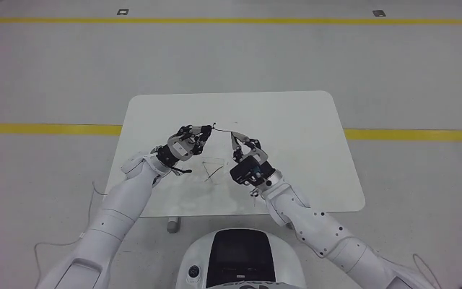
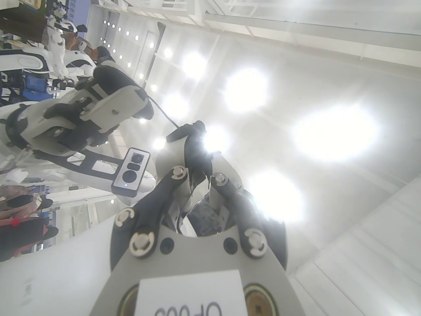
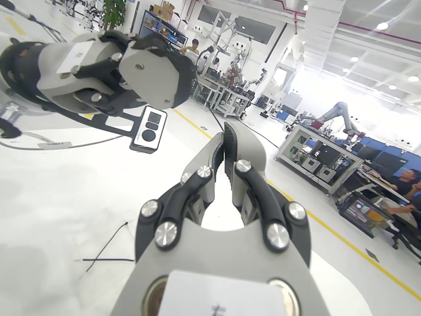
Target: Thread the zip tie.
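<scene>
A thin black zip tie [image 1: 222,130] hangs in the air above the white table [image 1: 303,123], stretched between my two grippers. My left gripper [image 1: 201,133] is shut on one end of it, and the strand [image 2: 164,115] runs from those fingertips [image 2: 194,129] toward the other gripper [image 2: 144,108]. My right gripper [image 1: 238,141] is shut on the other end. In the right wrist view its pads [image 3: 224,131] press together on the tie [image 3: 215,118], which leads up toward the left gripper [image 3: 179,77]. Both grippers are held close together, a short gap apart.
Two spare black zip ties [image 1: 210,172] lie crossed on the table below the grippers, also seen as spare ties [image 3: 105,251] on the table top [image 3: 65,198]. The table's far half and right side have free room. Yellow floor lines run past it.
</scene>
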Available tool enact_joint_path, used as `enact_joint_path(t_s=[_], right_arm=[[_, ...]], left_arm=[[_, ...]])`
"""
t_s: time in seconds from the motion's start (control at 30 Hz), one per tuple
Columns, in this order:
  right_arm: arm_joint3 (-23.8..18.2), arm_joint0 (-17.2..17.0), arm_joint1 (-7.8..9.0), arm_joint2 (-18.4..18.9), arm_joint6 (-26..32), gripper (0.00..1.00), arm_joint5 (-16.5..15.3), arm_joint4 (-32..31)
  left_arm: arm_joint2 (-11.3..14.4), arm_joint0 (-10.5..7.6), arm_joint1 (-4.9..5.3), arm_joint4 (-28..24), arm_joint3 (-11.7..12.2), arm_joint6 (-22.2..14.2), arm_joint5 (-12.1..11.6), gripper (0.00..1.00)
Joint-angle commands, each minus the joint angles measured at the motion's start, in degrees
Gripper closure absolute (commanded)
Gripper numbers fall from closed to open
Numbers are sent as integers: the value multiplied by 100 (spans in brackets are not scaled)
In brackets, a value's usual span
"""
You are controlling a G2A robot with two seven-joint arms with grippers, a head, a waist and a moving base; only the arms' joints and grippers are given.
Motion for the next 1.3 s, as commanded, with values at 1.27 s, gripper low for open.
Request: enact_joint_path(t_s=[1.27], right_arm=[[-6, 274, 482, -377, 429, 100, 179, 0]], left_arm=[[0, 0, 0, 0, 0, 0, 0, 100]])
